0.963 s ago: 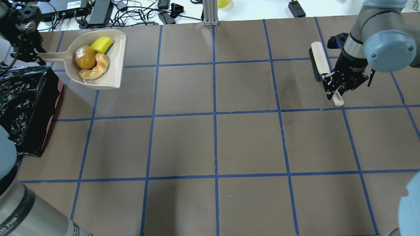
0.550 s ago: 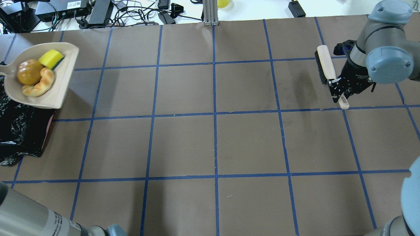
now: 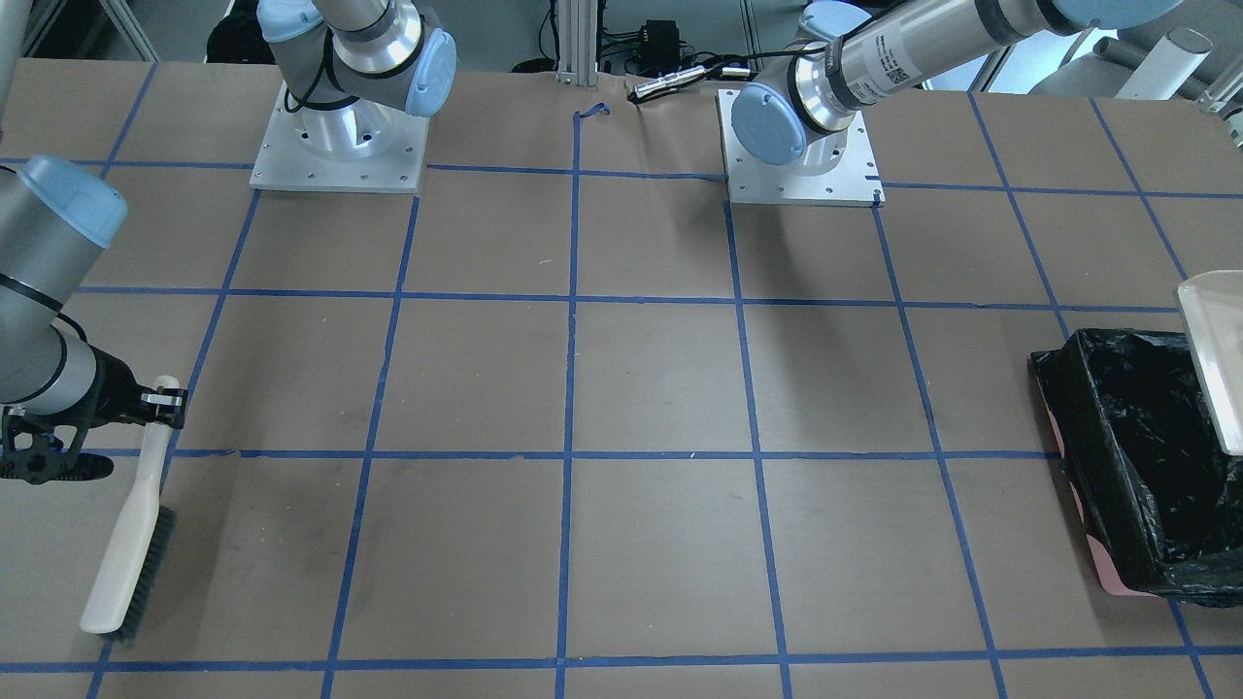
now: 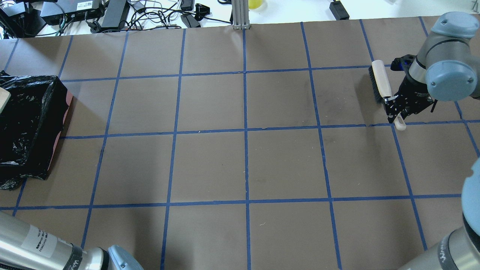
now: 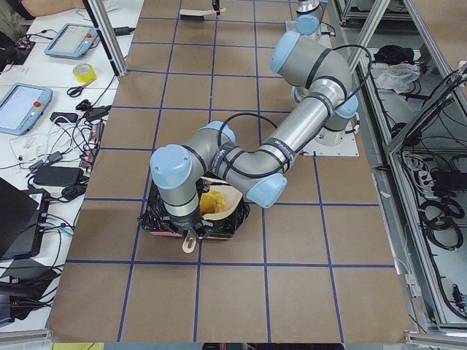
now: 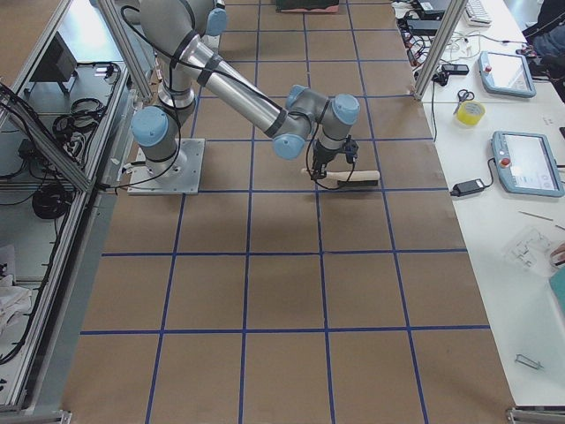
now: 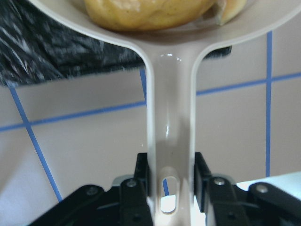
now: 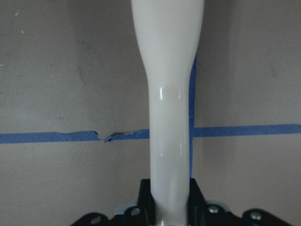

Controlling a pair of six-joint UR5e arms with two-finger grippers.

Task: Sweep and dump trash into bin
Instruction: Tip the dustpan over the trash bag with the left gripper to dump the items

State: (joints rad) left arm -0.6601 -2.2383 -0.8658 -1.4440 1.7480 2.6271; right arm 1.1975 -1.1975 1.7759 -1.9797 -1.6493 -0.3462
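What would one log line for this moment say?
left claw: shut on dustpan handle | dustpan: over bin, trash inside | right claw: shut on brush | dump: not yet

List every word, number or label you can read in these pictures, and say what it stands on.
None can be read as it stands.
Sticker on the left arm: print too small.
Label on the black box beyond the table: blurred.
Lettering on the right arm: cut off, unreadable.
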